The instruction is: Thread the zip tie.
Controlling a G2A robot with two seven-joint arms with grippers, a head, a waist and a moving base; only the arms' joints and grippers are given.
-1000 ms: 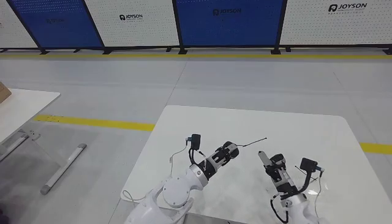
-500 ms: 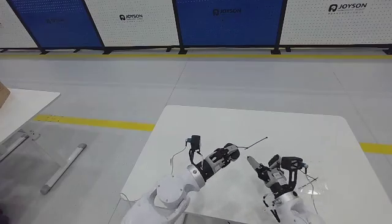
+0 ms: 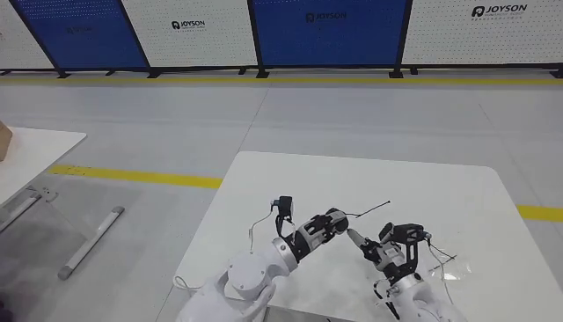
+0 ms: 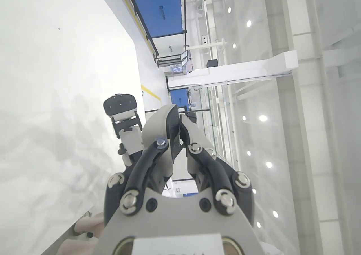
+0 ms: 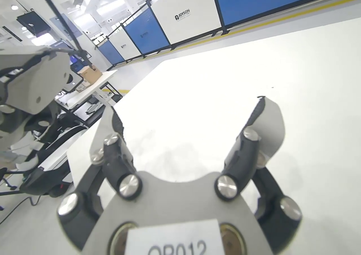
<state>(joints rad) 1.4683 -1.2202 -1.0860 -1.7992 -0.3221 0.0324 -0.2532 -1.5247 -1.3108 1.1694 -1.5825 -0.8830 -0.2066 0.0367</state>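
The black zip tie (image 3: 369, 208) is a thin strap sticking out over the white table (image 3: 440, 181) from my left gripper (image 3: 339, 222), which is shut on its near end. In the left wrist view that gripper (image 4: 179, 122) has its pads pressed together on a dark strip. My right gripper (image 3: 355, 237) sits just beside and in front of the left one, its fingers spread with nothing between them. The right wrist view shows the right gripper (image 5: 189, 118) open over bare tabletop. In that same view the zip tie (image 5: 53, 10) rises from the left gripper (image 5: 33, 84) close by.
Both arms work near the table's front edge. The far half of the table (image 3: 422, 168) is bare white surface. Thin cables (image 3: 440, 256) trail beside the right arm. A second white table (image 3: 26, 150) stands off to the left across the floor.
The right gripper has turned and edged slightly left and now sits close to the left gripper. The left gripper has shifted slightly right, still holding the zip tie.
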